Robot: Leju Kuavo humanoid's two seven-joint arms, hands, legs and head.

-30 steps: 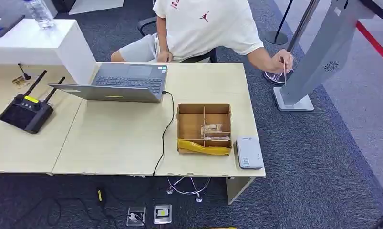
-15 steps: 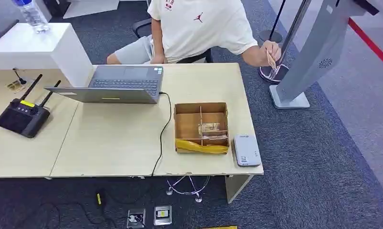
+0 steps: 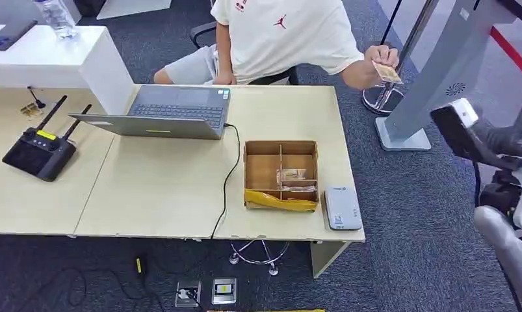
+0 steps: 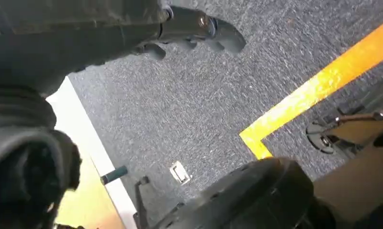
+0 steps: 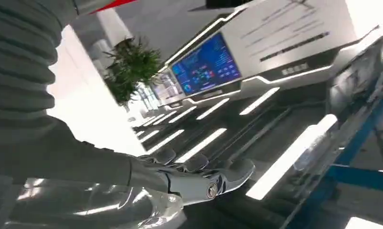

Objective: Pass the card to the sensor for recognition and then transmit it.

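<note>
A seated person in a white shirt holds the card (image 3: 387, 71) out past the far right corner of the table (image 3: 160, 195). The grey card sensor (image 3: 342, 208) lies flat at the table's front right corner. My right arm (image 3: 498, 149) is raised at the right edge of the head view, off the table and well short of the card. In the right wrist view my right hand (image 5: 199, 179) has its fingers stretched out and holds nothing. My left hand (image 4: 194, 33) hangs over the carpet, fingers apart and empty.
A cardboard divider box (image 3: 281, 174) with a yellow packet stands just left of the sensor. A laptop (image 3: 164, 112) with its cable, and a black controller (image 3: 37, 153), lie further left. A grey kiosk stand (image 3: 433, 78) rises right of the table.
My right arm has come up into the head view at the right. The person's hand lifted the card from beside the kiosk base and now holds it out higher. The camera shifted slightly.
</note>
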